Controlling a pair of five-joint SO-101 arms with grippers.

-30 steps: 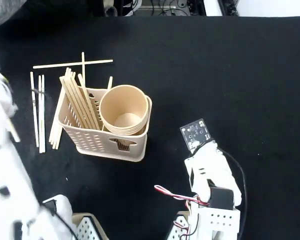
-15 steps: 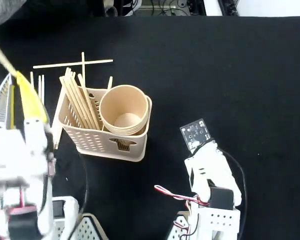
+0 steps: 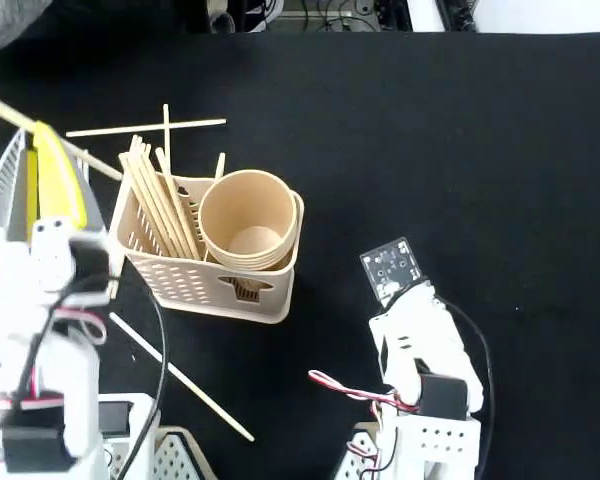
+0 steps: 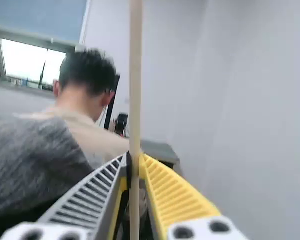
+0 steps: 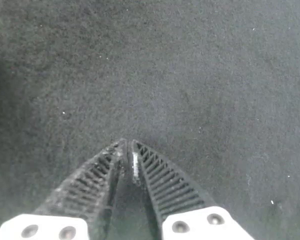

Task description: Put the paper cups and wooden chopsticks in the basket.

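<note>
Grips 1 wooden chopstick [image 4: 135, 75] in the clenched left gripper [image 3: 28, 140], raised beside the basket [image 3: 220, 290], likely for tipping in; rests the right gripper [image 5: 126, 145] pinched closed, empty, aside.

Paper cups [image 3: 248, 218] nest upright in the cream basket [image 3: 212, 287]; wooden chopsticks [image 3: 160, 205] lean beside them; one chopstick [image 3: 180, 375] lies loose nearby.

You have broad room to pass over the bare tabletop [image 3: 480, 150] right of the basket [image 3: 215, 290] and behind it on that side. Inside the basket, stacked paper cups [image 3: 248, 220] take the right half, with leaning chopsticks [image 3: 160, 205] packed against them. On its left, the left end effector [image 3: 30, 135] and its held chopstick [image 3: 95, 165] bar the lane. Crossed chopsticks [image 3: 145, 127] lie behind, a loose chopstick [image 3: 180, 377] slants in front, and the right arm [image 3: 425, 350] occupies the near edge.
</note>
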